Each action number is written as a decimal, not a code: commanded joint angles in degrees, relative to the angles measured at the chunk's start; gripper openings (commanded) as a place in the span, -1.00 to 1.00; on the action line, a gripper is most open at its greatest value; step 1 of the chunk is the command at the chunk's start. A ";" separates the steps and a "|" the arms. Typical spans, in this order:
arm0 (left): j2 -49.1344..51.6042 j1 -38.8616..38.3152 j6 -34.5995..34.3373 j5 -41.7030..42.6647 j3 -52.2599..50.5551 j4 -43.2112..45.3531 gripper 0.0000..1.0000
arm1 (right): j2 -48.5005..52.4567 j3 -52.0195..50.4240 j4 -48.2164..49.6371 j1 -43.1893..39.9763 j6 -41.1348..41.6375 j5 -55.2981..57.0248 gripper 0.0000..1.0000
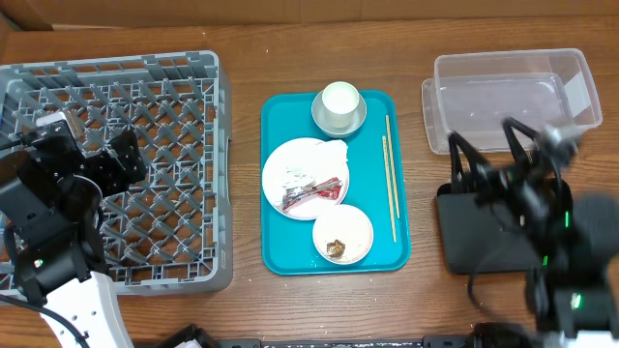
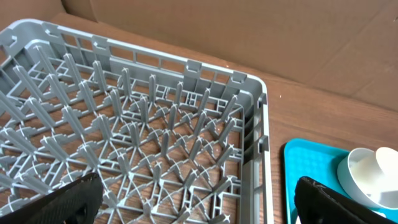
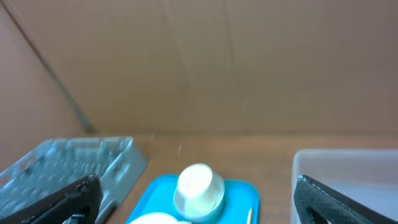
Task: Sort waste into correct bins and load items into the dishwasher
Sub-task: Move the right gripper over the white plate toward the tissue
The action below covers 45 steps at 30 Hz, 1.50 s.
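Firstly, plate (image 1: 295, 164): middle of the teal tray (image 1: 276, 253); holds a crumpled napkin (image 1: 332, 152) at its 1 o'clock edge, a red-and-brown wrapper (image 1: 314, 191) at 5 o'clock, and a few white grains (image 1: 293, 176).
Scrap bowl (image 1: 353, 227): 6 o'clock on the teal tray, with brown scraps (image 1: 336, 248) inside.
Cup (image 1: 340, 101): upright in the cup bowl (image 1: 317, 116), 12 o'clock on the teal tray.
Chopsticks (image 1: 389, 179): side by side along the tray's 3 o'clock edge.
Dish rack (image 1: 164, 222): on the tabletop (image 1: 290, 48) at 9 o'clock of the teal tray.
Clear tub (image 1: 508, 97): 2 o'clock.
Black tray (image 1: 474, 237): 4 o'clock, partly under the right arm.
Left tool (image 2: 199, 180): wide, holding nothing, above the dish rack.
Right tool (image 1: 484, 143): wide, holding nothing, over the tub's near edge.
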 commanded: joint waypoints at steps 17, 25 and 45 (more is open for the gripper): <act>0.39 0.22 -0.92 1.01 0.94 0.13 1.00 | 38.38 20.94 -5.44 13.35 6.86 -31.63 1.00; 0.39 0.22 -0.92 1.01 0.94 0.13 1.00 | 45.11 21.59 -8.39 24.37 21.99 2.45 0.84; 0.39 0.22 -0.92 1.01 0.94 0.13 1.00 | 68.02 50.71 -36.72 36.37 12.83 20.13 1.00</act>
